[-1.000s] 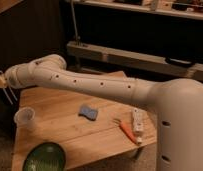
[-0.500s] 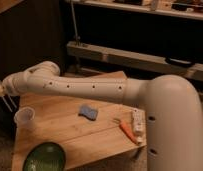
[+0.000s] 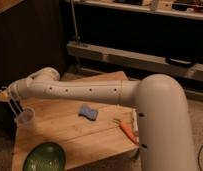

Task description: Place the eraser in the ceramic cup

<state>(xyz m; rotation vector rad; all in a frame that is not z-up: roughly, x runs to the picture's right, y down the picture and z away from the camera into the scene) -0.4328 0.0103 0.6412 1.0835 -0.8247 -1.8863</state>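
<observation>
From the one camera view, my arm stretches left across the wooden table, and my claw hangs at the far left edge, directly over the ceramic cup. Two thin pale lines drop from it toward the cup's rim; whether those are my fingers or the eraser between them I cannot tell, so I cannot say if the claw grips anything. I see no eraser lying on the table.

I judge the eraser light, stiff and a little grippy, best pinched across its narrow sides near the upper end so it hangs upright into the mouth. The cup looks small, light and breakable, likely to tip if nudged.

Nearer sits a green bowl; a blue pad lies mid-table, an orange tool right.
</observation>
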